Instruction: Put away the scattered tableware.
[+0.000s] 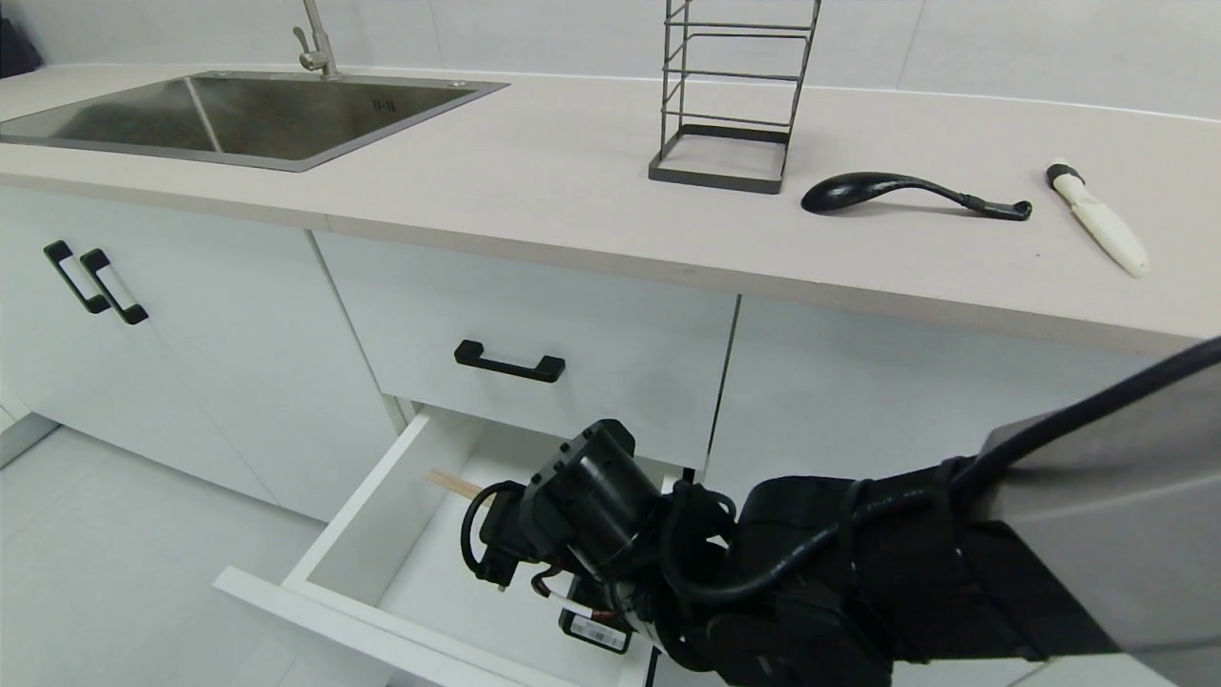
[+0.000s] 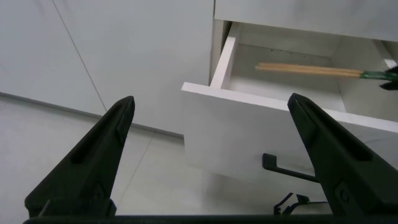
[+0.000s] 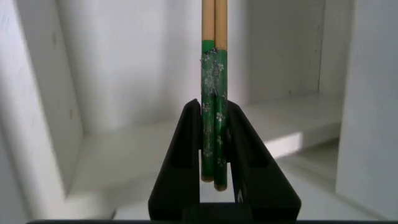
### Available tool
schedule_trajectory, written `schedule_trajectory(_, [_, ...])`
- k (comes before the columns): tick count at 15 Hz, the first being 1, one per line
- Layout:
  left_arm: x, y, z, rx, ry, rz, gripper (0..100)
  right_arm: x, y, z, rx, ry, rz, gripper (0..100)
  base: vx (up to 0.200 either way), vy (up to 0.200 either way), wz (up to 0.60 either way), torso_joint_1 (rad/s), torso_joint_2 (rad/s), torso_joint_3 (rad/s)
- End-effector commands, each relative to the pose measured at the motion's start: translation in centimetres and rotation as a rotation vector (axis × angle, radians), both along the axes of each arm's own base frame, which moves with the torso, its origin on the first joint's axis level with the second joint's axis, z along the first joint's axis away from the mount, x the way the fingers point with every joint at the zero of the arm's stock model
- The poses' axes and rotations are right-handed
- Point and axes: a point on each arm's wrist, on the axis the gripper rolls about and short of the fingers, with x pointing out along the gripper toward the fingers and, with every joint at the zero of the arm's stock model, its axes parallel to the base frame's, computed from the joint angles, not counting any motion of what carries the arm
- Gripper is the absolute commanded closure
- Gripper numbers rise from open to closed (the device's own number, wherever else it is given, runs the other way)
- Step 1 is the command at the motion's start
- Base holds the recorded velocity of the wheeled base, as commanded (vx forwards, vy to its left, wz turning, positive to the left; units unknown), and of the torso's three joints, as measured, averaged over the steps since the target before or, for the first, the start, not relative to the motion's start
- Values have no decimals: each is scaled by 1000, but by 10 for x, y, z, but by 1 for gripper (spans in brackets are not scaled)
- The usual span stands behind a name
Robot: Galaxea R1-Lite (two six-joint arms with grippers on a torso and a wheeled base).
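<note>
- Wooden chopsticks with green flower-patterned ends [image 3: 213, 112], a pair lying side by side, sit in the right gripper [image 3: 214, 163]. Its black jaws are pressed against the green ends from both sides.
- In the head view the pair's bare wooden tips [image 1: 452, 484] stick out past the right arm's wrist, over the inside of the open white drawer [image 1: 355, 515]. I cannot tell whether they touch the drawer floor.
- In the left wrist view the chopsticks [image 2: 308, 70] lie across the back part of the drawer, near its rear wall.
- The left gripper [image 2: 211, 158] hangs low in front of the drawer and outside it. Its two black fingers [image 2: 93, 163] are spread wide with nothing between them.
- The open drawer is the lower of two, pulled out beneath a shut white drawer with a black bar handle [image 1: 508, 362].
- A black long-handled spoon [image 1: 844, 192] lies on the pale countertop [image 1: 534, 181], well apart from the drawer. It is just right of a dark wire rack [image 1: 734, 105], with its bowl toward the rack.
- A cream-coloured utensil with a black cap [image 1: 1097, 218] lies on the countertop further right, apart from the spoon.
- A stainless steel sink [image 1: 286, 119] is set into the countertop at the far left, with a metal tap [image 1: 315, 38] behind it.
</note>
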Motion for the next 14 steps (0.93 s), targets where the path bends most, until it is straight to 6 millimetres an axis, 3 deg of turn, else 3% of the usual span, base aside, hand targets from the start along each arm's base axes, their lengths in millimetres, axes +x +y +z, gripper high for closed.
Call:
schedule_trajectory(1, [0,0,0,0,1,0,0,14,10,-22,11,14,-25,100,0,0,0,0,0,0])
schedule_trajectory(10, [0,0,0,0,1,0,0,48,22,-65,8,50,-113,100,0,0,0,0,0,0])
schedule_trajectory(14, [0,0,0,1,1,0,0,61,39,-85,33,50,-126,100,0,0,0,0,0,0])
